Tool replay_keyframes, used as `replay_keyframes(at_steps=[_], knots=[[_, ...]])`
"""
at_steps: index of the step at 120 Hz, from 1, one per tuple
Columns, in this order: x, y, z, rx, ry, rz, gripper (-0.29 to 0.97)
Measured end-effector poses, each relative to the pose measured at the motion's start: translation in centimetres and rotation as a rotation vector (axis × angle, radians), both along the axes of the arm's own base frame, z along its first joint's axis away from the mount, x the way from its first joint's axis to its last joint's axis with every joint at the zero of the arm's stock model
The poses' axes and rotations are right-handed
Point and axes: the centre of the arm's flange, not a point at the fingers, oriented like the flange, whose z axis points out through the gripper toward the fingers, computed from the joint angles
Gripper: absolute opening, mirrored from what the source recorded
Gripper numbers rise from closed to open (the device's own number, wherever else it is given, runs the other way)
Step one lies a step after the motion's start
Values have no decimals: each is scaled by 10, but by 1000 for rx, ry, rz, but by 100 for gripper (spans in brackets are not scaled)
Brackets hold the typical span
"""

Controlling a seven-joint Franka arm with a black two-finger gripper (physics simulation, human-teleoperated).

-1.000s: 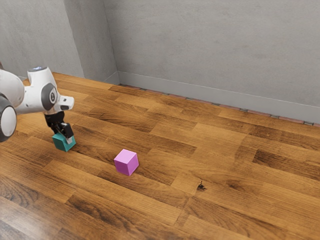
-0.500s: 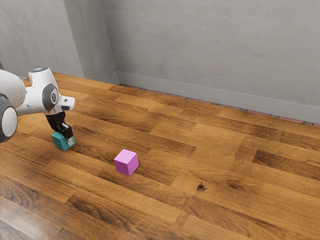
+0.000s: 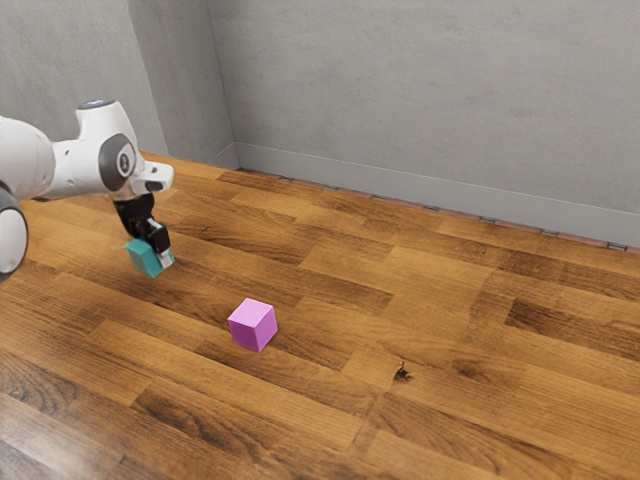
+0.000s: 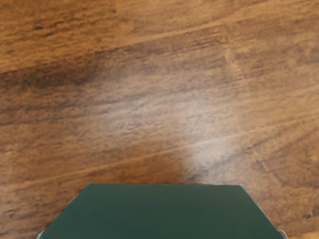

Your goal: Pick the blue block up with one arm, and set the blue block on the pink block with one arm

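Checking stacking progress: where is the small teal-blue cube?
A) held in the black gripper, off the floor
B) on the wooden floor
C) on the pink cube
A: the black gripper holds the teal-blue cube clear of the wooden floor, apart from the pink cube.

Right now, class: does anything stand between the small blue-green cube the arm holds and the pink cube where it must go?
Nothing visible does. The blue-green cube, held in the shut jaws, has only bare wooden floor between it and the pink cube.
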Motion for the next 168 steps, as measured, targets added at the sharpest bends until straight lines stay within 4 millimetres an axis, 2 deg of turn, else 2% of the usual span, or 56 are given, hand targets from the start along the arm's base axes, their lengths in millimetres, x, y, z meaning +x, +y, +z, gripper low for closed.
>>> replay_keyframes(at_steps=[14, 38, 54, 74, 109, 146, 154, 168], knots=[[8, -32, 2, -19, 18, 3, 35], [24, -100, 0, -51, 40, -9, 34], [29, -136, -3, -48, 64, -7, 35], [30, -170, -8, 14, 116, 6, 35], [44, -228, -9, 116, 162, 50, 35], [42, -269, -3, 140, 158, 130, 35], [36, -271, 1, 143, 156, 152, 35], [27, -262, 14, 138, 141, 207, 38]])
